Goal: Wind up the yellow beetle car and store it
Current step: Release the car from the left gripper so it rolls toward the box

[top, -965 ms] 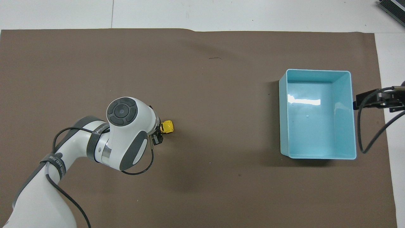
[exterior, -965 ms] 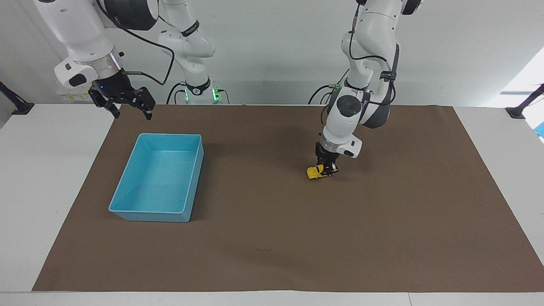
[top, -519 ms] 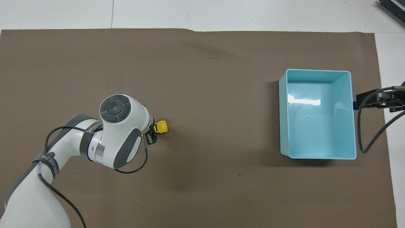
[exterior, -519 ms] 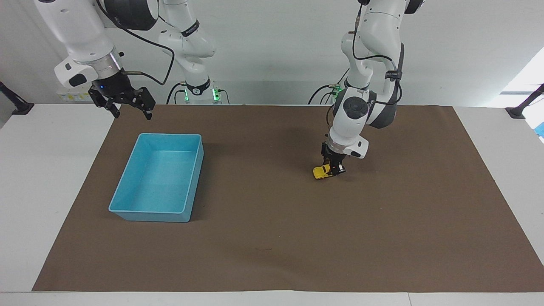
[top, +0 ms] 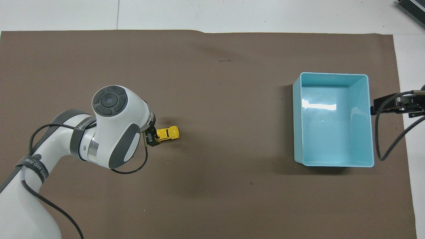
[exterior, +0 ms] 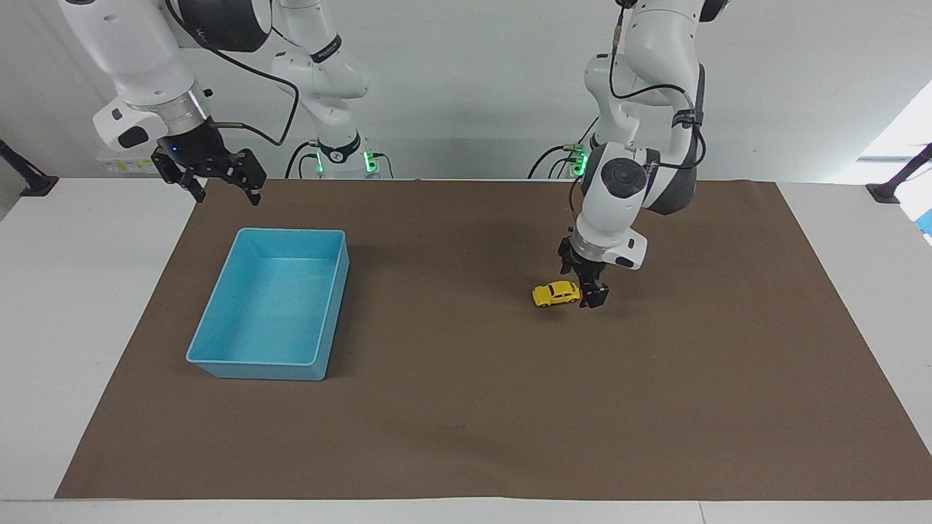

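The yellow beetle car (exterior: 556, 294) stands on its wheels on the brown mat, near the middle of the table; it also shows in the overhead view (top: 168, 133). My left gripper (exterior: 585, 290) is low at the car's end that points toward the left arm's end of the table. It is open, with its fingers (top: 152, 142) on either side of that end, and it holds nothing. My right gripper (exterior: 217, 180) waits open in the air, over the table edge near the blue bin (exterior: 291, 233).
The blue bin (top: 332, 75) is empty and sits on the mat toward the right arm's end. The brown mat (exterior: 473, 407) covers most of the table. The right gripper's tip and cable (top: 395, 104) show beside the bin.
My left gripper let the car go and rose a little. The car now stands free.
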`<move>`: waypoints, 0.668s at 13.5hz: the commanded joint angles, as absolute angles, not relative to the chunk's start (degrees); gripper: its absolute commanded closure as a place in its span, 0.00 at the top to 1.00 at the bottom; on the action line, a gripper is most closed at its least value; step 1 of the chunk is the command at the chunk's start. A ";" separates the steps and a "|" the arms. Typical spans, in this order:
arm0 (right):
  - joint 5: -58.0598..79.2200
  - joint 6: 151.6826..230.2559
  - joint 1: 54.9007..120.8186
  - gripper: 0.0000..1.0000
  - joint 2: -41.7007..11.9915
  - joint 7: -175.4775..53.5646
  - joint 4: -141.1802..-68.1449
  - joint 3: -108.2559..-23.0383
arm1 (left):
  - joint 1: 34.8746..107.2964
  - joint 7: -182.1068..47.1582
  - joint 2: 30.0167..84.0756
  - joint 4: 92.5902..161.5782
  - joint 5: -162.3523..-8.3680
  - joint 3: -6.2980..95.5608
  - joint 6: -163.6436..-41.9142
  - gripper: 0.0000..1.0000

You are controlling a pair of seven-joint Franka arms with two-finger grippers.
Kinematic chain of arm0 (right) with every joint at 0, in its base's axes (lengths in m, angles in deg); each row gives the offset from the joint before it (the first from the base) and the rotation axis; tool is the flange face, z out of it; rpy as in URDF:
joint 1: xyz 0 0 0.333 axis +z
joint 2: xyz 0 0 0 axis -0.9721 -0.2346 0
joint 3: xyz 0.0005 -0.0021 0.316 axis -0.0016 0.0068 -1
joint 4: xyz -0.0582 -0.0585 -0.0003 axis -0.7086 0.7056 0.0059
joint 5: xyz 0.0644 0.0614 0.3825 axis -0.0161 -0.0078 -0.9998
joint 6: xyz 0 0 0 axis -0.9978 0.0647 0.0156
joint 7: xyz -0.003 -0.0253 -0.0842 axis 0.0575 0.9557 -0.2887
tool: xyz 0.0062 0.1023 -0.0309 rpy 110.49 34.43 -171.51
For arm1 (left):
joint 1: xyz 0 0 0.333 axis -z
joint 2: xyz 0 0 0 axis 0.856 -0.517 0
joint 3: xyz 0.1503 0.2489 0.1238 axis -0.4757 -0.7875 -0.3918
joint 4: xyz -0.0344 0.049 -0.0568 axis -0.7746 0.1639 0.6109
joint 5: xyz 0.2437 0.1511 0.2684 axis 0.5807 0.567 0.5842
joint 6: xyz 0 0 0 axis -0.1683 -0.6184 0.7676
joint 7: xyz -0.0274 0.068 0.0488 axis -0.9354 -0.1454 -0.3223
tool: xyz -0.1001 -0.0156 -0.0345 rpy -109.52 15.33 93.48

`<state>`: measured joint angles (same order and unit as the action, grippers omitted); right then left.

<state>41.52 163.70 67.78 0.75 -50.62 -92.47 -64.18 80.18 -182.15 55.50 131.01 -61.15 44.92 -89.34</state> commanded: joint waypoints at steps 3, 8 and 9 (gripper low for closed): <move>40.20 162.93 67.12 1.00 1.37 -51.29 -92.49 -64.60 | 79.79 -182.19 55.51 129.86 -59.96 45.21 -87.70 1.00; 40.29 162.67 67.12 1.00 1.45 -51.29 -92.58 -64.51 | 79.87 -181.50 55.51 129.86 -59.96 45.30 -87.97 1.00; 40.38 162.67 67.03 1.00 1.45 -51.29 -92.58 -64.51 | 79.87 -181.41 55.42 129.77 -59.96 45.30 -87.97 1.00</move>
<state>41.52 163.59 67.78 0.75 -50.62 -92.47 -64.18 80.18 -181.97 55.61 130.24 -61.10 45.09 -88.53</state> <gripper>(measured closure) 0.000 0.000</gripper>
